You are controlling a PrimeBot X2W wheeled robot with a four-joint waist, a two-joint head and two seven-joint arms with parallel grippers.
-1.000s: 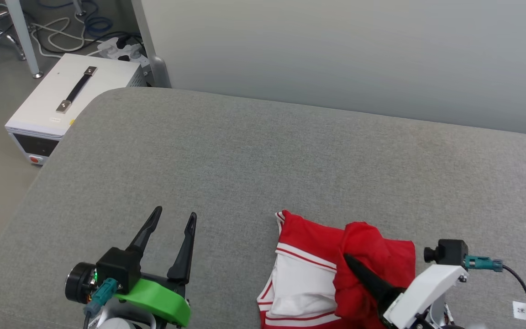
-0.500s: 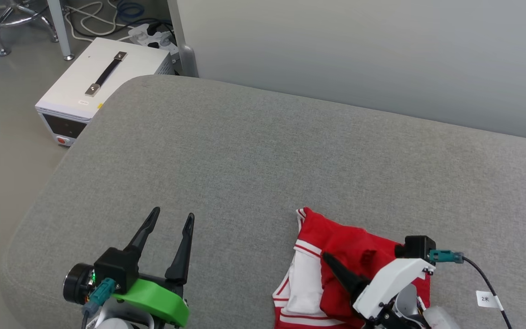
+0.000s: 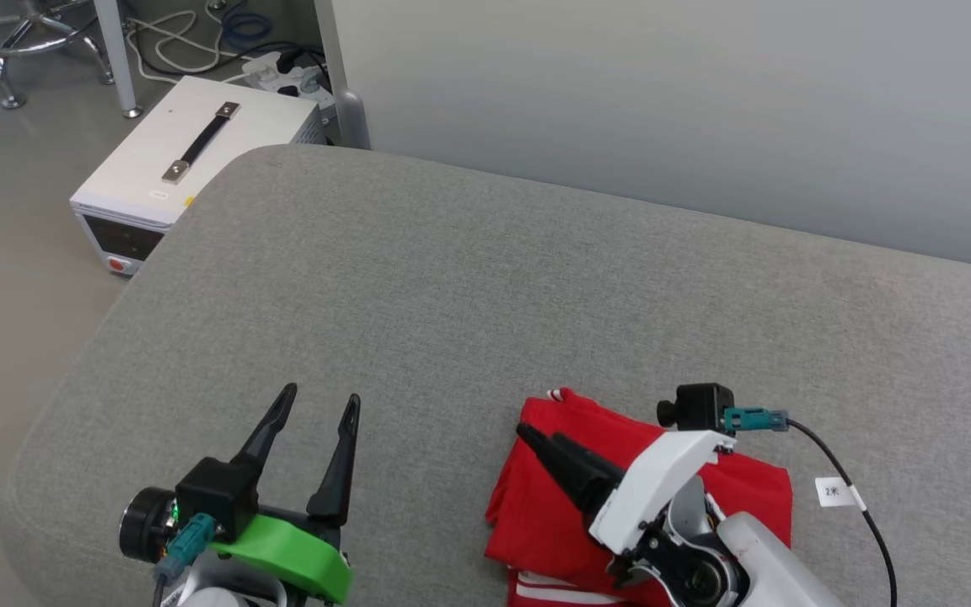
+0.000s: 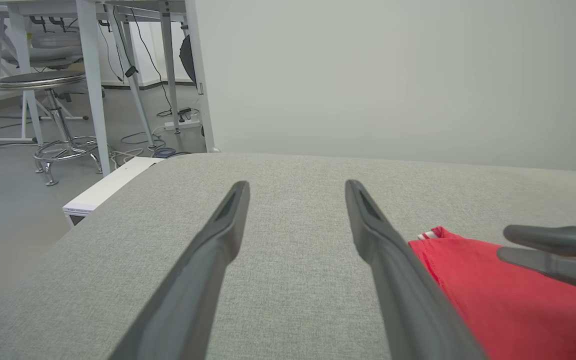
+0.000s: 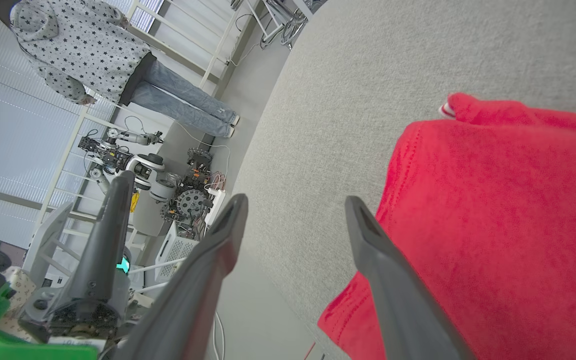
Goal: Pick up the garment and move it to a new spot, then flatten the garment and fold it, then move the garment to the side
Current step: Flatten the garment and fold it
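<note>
The garment [image 3: 540, 514] lies folded on the grey cushion [image 3: 485, 303], showing mostly plain red with a strip of white-and-red trim at its near edge; its lettering is hidden. My right gripper [image 3: 540, 436] hovers open over the garment's left part, with nothing between its fingers. In the right wrist view the right gripper [image 5: 295, 202] spans the edge of the garment [image 5: 493, 200]. My left gripper [image 3: 323, 394] stands open over bare cushion, to the left of the garment. In the left wrist view, the left gripper [image 4: 297, 185] sits beside the garment [image 4: 493, 305] and the right gripper [image 4: 505, 243].
A white box with a black handle [image 3: 190, 160] stands on the floor past the cushion's far left corner, with cables and a power strip [image 3: 283, 63] behind it. A grey partition [image 3: 662, 101] backs the cushion. A person in a star-patterned top [image 5: 78, 50] stands off to the side.
The right gripper drew the red cloth leftward over the white sleeve part and let go; it is now open. The head view also shifted. The left gripper stayed put.
</note>
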